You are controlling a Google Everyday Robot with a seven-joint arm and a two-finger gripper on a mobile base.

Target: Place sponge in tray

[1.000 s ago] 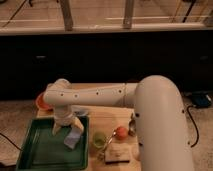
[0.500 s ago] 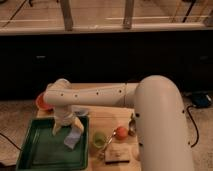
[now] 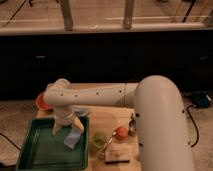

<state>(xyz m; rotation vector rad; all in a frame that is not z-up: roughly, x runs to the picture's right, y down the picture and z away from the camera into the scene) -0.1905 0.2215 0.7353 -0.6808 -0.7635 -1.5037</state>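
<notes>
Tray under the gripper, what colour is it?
Dark green tray, camera view; gripper above it, at the sponge.

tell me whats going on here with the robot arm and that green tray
The robot's arm reaches left across the wooden table, with its gripper over the right part of the dark green tray. A pale blue sponge sits tilted at the gripper's tip, above or on the tray floor. An orange dish, a green cup and a tan block sit nearby.

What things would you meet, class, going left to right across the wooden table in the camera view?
Tray → gripper above the tray → sponge → green cup → orange ball → tan block, nearer the camera.
</notes>
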